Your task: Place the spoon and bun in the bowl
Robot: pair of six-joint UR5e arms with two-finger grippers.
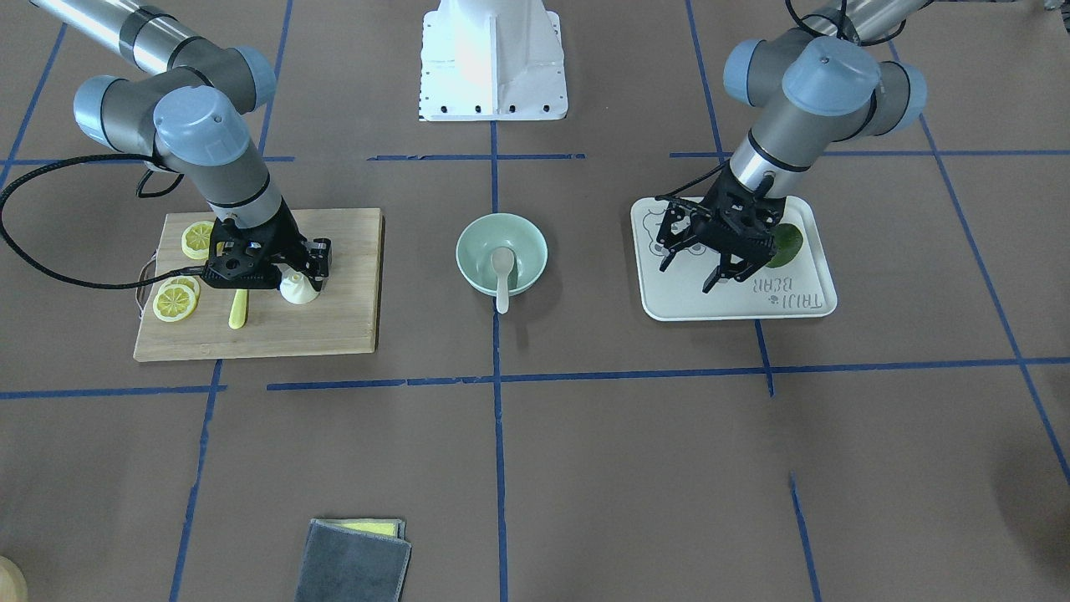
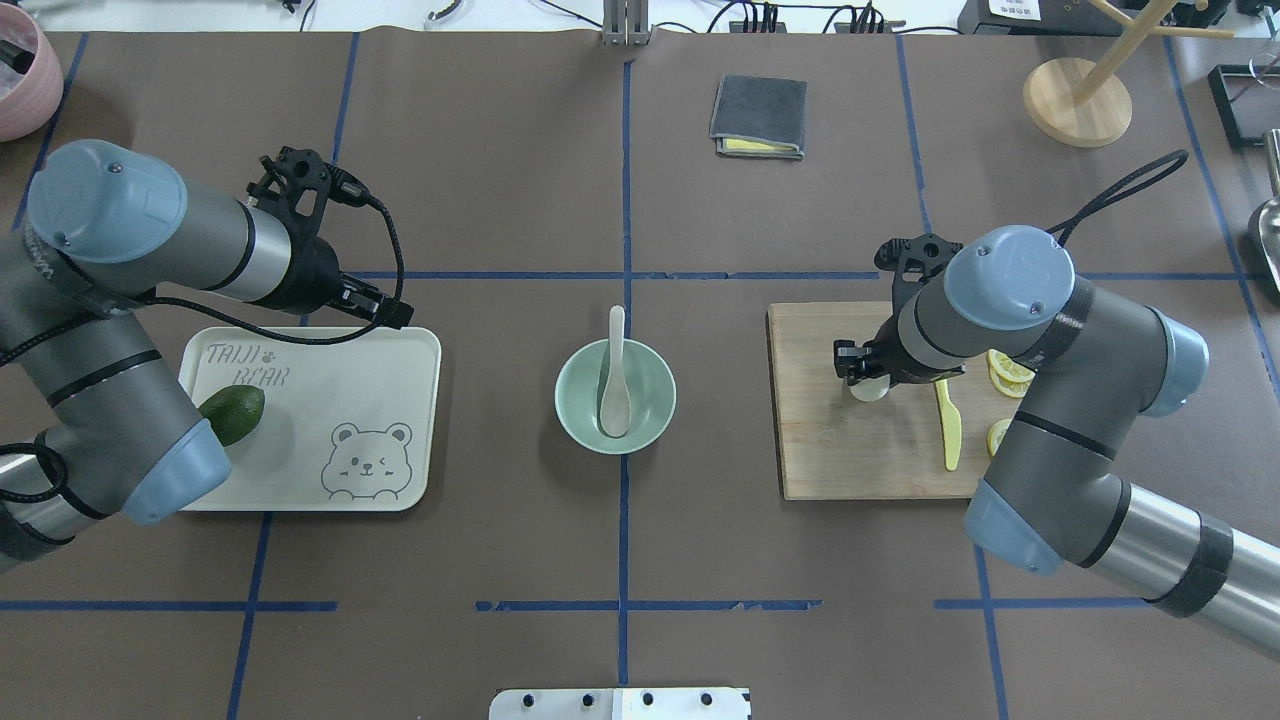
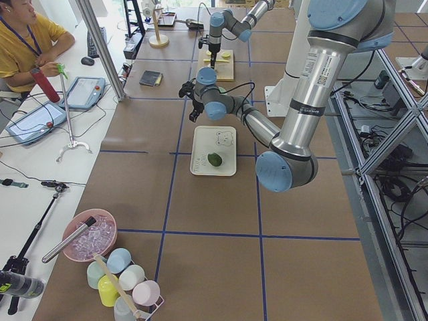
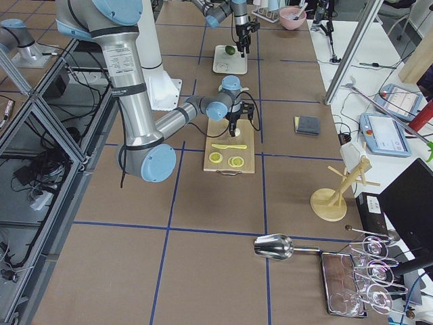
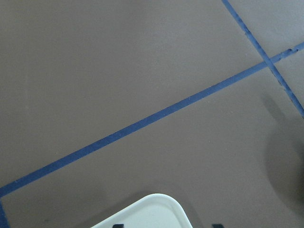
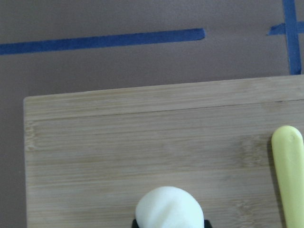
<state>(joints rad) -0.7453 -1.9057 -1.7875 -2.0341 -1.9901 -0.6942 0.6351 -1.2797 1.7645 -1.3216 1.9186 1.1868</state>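
I see the spoon [image 1: 502,272] in the bowl [image 1: 465,251] at frame centre, scoop inside and handle leaning over the lower rim. The bun [image 1: 298,289] sits on the cutting board [image 1: 334,326] at left, in from its right edge, with bare wood below and to its right. The right gripper [image 1: 303,274] is closing on it, a finger at each side in the wrist view. The yellow knife [image 1: 239,309] and lemon slices [image 1: 175,303] lie just left of it. Bare table separates board and bowl. The left gripper [image 1: 687,278] hangs spread over the tray [image 1: 736,305] at right, beside the avocado [image 1: 787,242].
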